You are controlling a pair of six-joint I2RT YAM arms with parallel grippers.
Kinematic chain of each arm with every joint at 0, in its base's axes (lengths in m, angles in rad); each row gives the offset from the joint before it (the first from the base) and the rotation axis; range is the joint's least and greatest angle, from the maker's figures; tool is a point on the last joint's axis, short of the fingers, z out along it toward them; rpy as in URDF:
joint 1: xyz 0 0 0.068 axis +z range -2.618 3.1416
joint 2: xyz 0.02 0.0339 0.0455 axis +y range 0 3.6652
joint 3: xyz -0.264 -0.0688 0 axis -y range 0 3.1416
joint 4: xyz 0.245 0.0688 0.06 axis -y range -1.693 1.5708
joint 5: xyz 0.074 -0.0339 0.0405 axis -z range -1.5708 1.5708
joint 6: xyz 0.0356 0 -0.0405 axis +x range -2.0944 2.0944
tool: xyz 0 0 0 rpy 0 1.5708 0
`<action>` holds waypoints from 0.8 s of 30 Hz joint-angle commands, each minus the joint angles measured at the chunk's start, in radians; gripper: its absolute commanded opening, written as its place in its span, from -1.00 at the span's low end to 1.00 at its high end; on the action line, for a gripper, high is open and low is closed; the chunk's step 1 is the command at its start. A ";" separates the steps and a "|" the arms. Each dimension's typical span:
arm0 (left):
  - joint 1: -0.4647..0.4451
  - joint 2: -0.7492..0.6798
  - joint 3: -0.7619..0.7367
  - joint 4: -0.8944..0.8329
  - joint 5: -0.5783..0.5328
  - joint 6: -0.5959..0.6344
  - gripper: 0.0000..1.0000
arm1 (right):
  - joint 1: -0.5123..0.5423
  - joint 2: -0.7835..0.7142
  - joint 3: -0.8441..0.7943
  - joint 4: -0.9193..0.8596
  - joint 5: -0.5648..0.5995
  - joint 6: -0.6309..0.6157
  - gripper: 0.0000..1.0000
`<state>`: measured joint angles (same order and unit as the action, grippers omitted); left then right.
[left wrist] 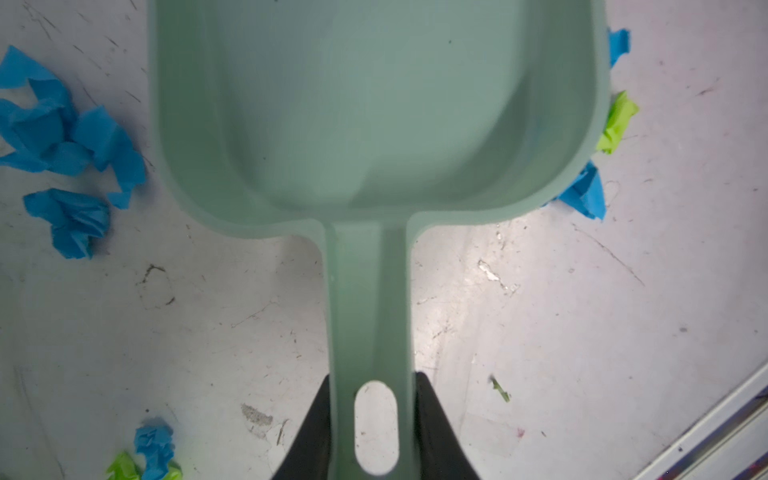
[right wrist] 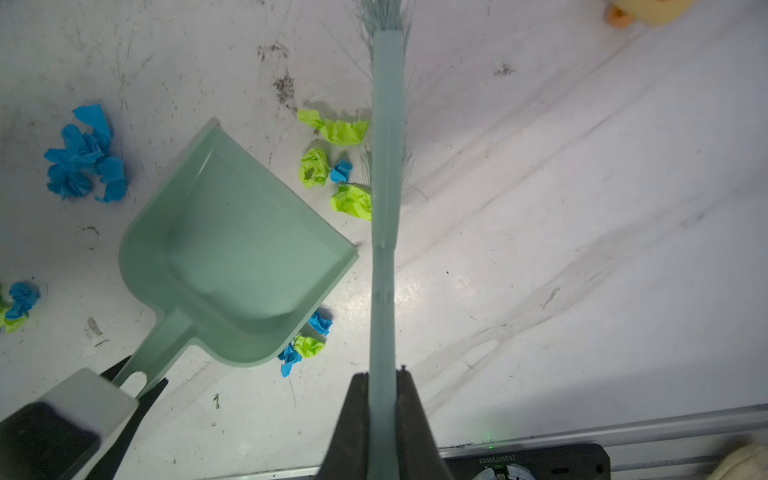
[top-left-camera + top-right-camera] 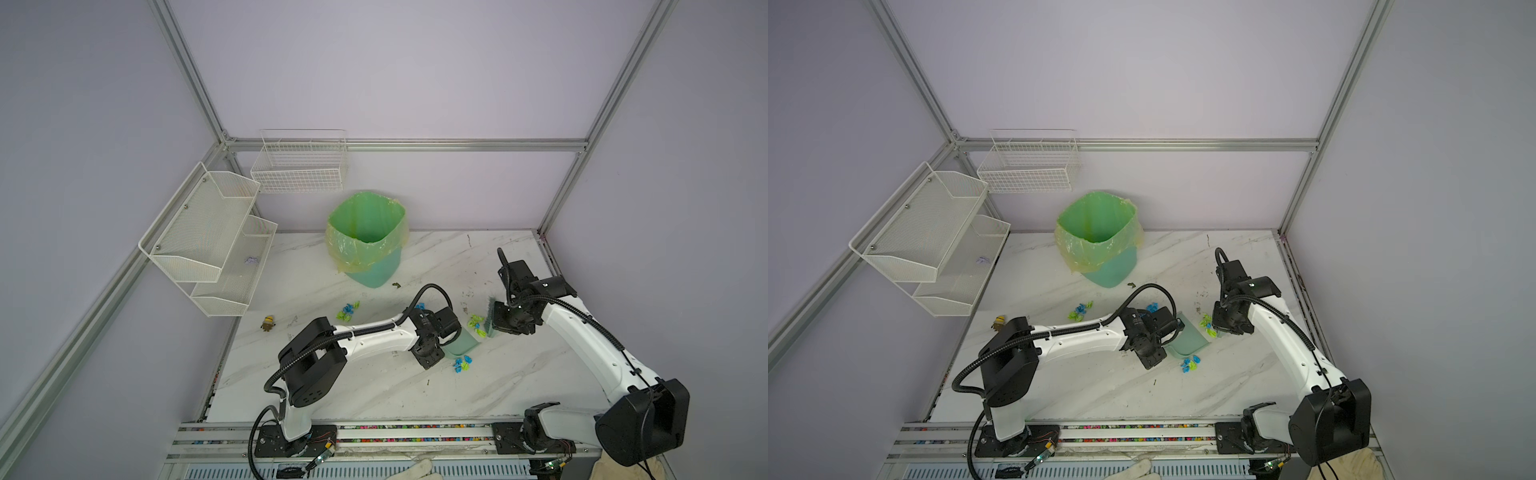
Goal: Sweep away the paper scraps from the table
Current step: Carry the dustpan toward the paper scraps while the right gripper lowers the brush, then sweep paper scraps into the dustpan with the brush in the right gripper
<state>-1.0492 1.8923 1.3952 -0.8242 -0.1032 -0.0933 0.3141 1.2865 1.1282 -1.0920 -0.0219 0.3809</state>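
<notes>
My left gripper [image 1: 374, 378] is shut on the handle of a pale green dustpan [image 1: 374, 104], whose pan lies empty on the table [image 3: 519, 374]. My right gripper [image 2: 383, 374] is shut on the handle of a pale green brush [image 2: 386, 187]. Its bristles stand on the table beside a lime-green and blue cluster of paper scraps [image 2: 336, 166], just off the dustpan's [image 2: 232, 249] open lip. More paper scraps [image 2: 305, 345] touch the pan's side. A blue cluster [image 2: 85, 156] lies on its other side. In both top views another cluster [image 3: 347, 311] [image 3: 1079, 311] lies further left.
A bin with a green liner [image 3: 368, 232] stands at the back of the table. A small yellow toy figure [image 3: 268, 323] sits near the left edge under white mesh shelves [image 3: 216, 241]. A dark olive speck [image 3: 396, 285] lies by the bin.
</notes>
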 commanded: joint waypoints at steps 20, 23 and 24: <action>0.036 0.039 0.094 -0.023 0.056 -0.028 -1.00 | 0.134 -0.103 0.061 -0.077 0.056 0.183 -1.00; 0.035 0.036 0.096 -0.025 0.053 -0.028 -1.00 | 0.133 -0.072 0.112 -0.039 0.107 0.167 -1.00; 0.034 0.036 0.097 -0.027 0.051 -0.027 -1.00 | 0.132 -0.060 0.131 -0.032 0.126 0.167 -1.00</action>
<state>-1.0210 1.9316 1.4181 -0.8257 -0.0597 -0.1116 0.4454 1.2156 1.1976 -1.1255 -0.0093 0.5297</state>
